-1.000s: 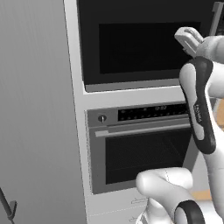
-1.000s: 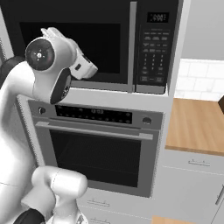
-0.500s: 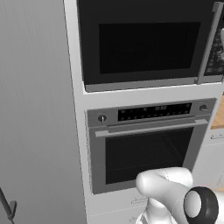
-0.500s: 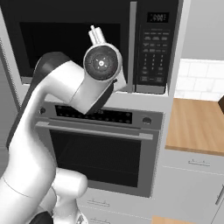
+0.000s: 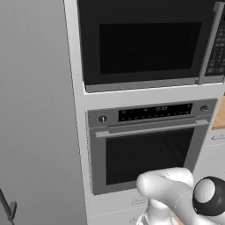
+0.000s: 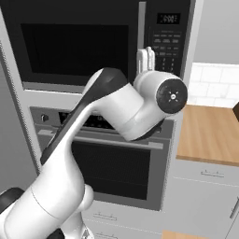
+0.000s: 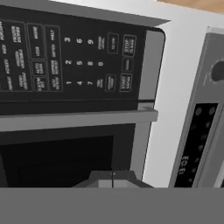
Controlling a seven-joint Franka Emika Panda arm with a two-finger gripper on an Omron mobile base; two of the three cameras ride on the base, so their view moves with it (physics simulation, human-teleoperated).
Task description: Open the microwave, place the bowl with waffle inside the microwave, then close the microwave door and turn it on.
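Observation:
The black microwave (image 5: 145,44) sits built in above the oven, and the microwave door (image 6: 74,42) is closed. Its grey bar handle (image 5: 207,44) runs along the door's right edge, beside the keypad (image 6: 168,42). My gripper (image 6: 147,51) points up just in front of the handle (image 6: 141,23) and keypad, at the height of the microwave's lower part. In the rolled hand view the shut gripper (image 7: 112,176) holds nothing and faces the door glass just below the handle (image 7: 74,120), which lies across the picture with the keypad (image 7: 65,61) above. The bowl with waffle is out of view.
A grey oven (image 5: 149,149) with a horizontal handle sits under the microwave. A wooden counter (image 6: 210,133) lies to the right over white drawers. A tall grey panel (image 5: 35,110) flanks the left side. My own elbow (image 6: 116,107) stands in front of the oven.
The arm has swung from left to right across the front of the microwave, bringing the hand up by the handle and keypad. The gripper stayed shut.

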